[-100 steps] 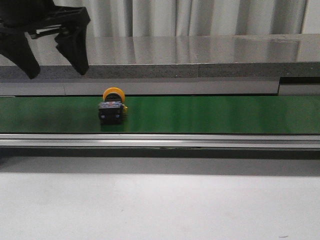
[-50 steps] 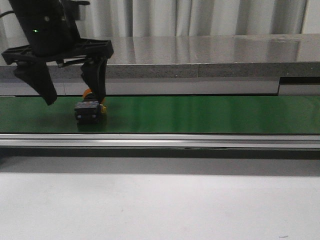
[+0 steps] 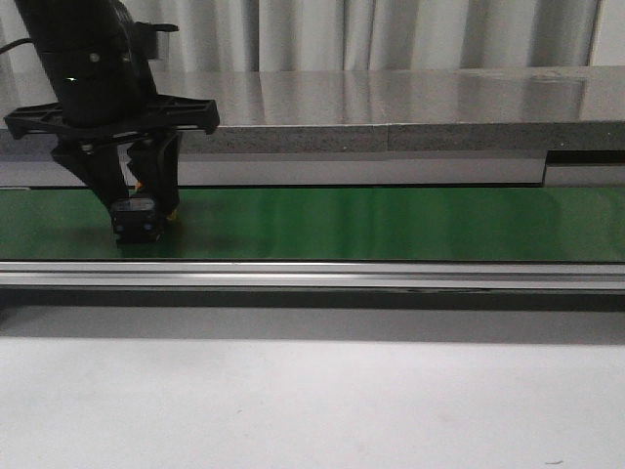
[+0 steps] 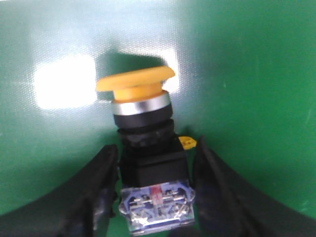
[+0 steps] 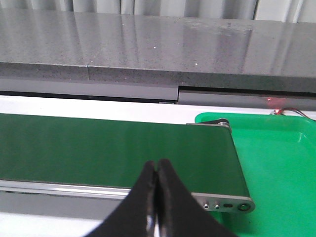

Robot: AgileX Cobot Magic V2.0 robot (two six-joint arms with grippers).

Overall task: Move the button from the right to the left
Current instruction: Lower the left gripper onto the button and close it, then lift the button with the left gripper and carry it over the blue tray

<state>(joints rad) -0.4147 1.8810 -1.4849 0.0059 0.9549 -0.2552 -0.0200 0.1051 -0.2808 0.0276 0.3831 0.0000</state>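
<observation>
The button (image 3: pixel 135 217) lies on its side on the green belt (image 3: pixel 391 225) at the far left, with its black body and clear contact block toward the camera. My left gripper (image 3: pixel 137 207) is down over it, its fingers against both sides of the black body. In the left wrist view the button (image 4: pixel 143 123) shows its yellow cap pointing away, and the gripper (image 4: pixel 155 148) is shut on the body. My right gripper (image 5: pixel 156 165) is shut and empty, above the near edge of the belt (image 5: pixel 98 143). It is out of the front view.
A grey stone ledge (image 3: pixel 391 103) runs behind the belt. A metal rail (image 3: pixel 391 277) runs along its near side, with a white table (image 3: pixel 312 401) in front. A bright green tray (image 5: pixel 276 163) sits past the belt's right end.
The button has travelled left along the belt. My left gripper has come down from above and closed its wide-open fingers onto the button's body.
</observation>
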